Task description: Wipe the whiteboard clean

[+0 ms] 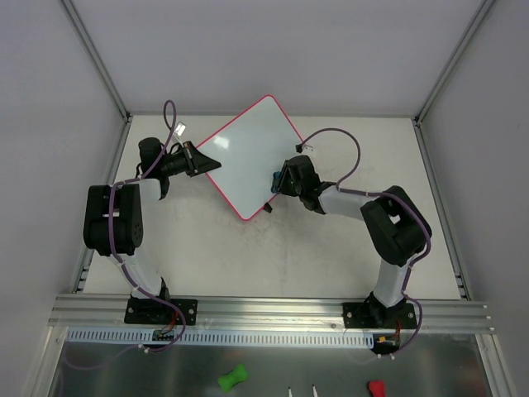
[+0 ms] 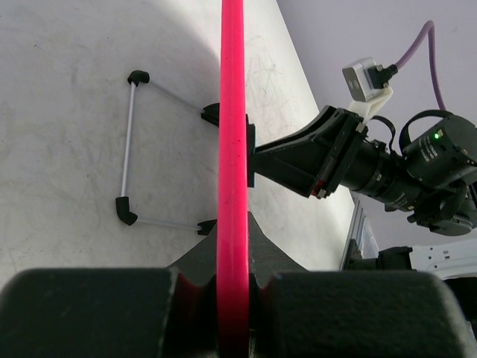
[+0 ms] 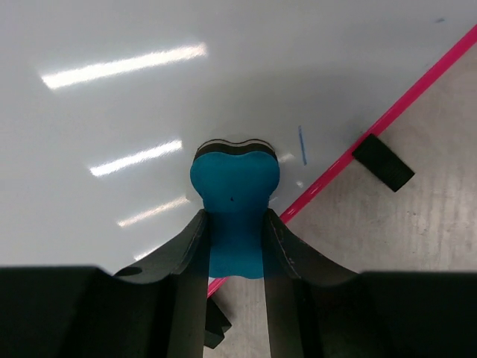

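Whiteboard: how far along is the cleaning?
Mostly done: the whiteboard looks nearly all white. In hand: left fingers clamp its pink frame, right fingers hold the blue eraser to it. Left: a short blue stroke beside the eraser.

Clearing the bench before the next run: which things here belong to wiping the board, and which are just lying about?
On the job: whiteboard; blue eraser pressed on it by the right tool; left tool clamping its pink frame.
Lying about: green bone-shaped piece and red piece, both on the near side of the base rail.
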You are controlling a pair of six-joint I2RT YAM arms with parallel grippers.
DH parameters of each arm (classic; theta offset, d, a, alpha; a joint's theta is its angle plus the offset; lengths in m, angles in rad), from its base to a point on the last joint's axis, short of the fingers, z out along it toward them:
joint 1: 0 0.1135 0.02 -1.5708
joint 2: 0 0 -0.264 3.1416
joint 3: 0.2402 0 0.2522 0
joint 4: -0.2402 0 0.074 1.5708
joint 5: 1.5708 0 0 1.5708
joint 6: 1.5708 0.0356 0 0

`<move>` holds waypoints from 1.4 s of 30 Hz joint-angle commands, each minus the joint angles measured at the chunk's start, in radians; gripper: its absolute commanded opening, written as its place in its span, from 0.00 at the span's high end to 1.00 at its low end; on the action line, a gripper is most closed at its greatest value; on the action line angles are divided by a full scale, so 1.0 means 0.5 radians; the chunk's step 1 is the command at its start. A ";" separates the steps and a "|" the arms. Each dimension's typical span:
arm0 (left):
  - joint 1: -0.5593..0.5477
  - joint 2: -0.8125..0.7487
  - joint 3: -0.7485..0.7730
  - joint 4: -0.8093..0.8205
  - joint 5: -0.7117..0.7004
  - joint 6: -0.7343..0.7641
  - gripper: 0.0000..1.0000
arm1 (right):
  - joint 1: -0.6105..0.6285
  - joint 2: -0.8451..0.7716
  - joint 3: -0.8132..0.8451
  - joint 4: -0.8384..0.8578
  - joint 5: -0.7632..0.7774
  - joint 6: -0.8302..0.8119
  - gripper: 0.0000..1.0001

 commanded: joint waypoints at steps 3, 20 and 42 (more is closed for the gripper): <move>-0.023 0.038 0.019 -0.013 0.071 0.030 1.00 | -0.124 0.166 0.089 -0.356 0.191 0.003 1.00; -0.023 0.047 0.019 -0.010 0.080 0.030 1.00 | -0.314 0.267 0.484 -0.516 -0.011 0.037 1.00; -0.029 0.038 0.013 -0.013 0.080 0.033 1.00 | -0.130 0.334 0.460 -0.083 -0.453 0.190 1.00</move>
